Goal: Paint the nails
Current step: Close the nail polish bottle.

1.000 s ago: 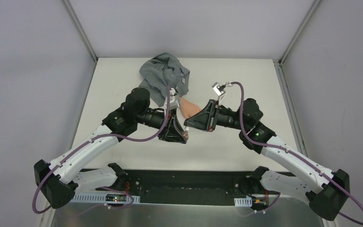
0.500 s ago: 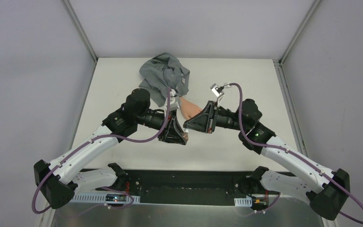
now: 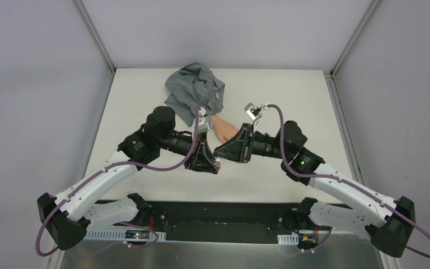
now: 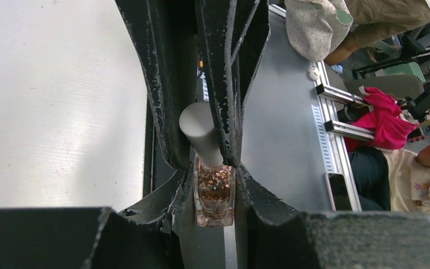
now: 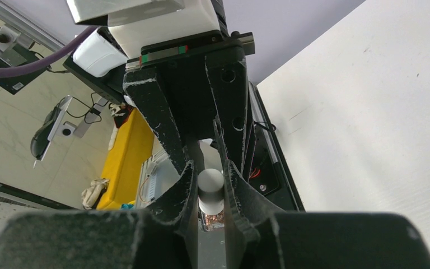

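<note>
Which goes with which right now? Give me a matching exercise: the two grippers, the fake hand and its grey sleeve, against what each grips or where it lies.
Things:
1. left gripper
2. right gripper
3. fake hand
4. grey sleeve

States or places:
A. bunched up towards the far side of the table
B. shut on the pale cap
C. lying on the table just beyond where the two grippers meet
D. shut on the glass body of the polish bottle

Pairs: 1-D, 2-B, 3-C, 4-A.
</note>
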Controlling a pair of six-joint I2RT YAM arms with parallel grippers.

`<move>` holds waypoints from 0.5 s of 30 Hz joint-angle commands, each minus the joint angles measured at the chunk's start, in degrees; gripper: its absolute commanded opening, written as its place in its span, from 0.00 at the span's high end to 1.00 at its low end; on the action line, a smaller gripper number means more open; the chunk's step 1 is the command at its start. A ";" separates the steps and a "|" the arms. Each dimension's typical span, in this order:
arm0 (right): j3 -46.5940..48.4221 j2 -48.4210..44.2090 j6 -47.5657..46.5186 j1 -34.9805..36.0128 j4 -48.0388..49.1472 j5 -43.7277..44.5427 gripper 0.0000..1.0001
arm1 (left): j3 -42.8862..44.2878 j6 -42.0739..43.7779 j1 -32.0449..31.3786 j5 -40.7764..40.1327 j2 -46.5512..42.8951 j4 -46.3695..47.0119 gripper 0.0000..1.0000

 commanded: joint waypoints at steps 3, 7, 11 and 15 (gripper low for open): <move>-0.50 -0.37 -5.15 5.42 2.18 3.84 1.00 | 0.08 0.84 -0.26 -2.82 -1.43 4.01 1.00; -2.64 -1.01 -5.66 7.03 4.37 6.37 1.00 | -0.12 0.98 -0.17 -3.82 -2.00 4.12 1.00; -5.19 -2.02 -5.53 8.31 7.23 9.08 1.00 | -0.32 1.13 -0.08 -5.18 -2.47 4.17 1.00; -6.41 -2.75 -5.64 8.87 8.44 11.26 1.00 | -0.61 1.21 0.18 -6.36 -2.83 4.27 1.00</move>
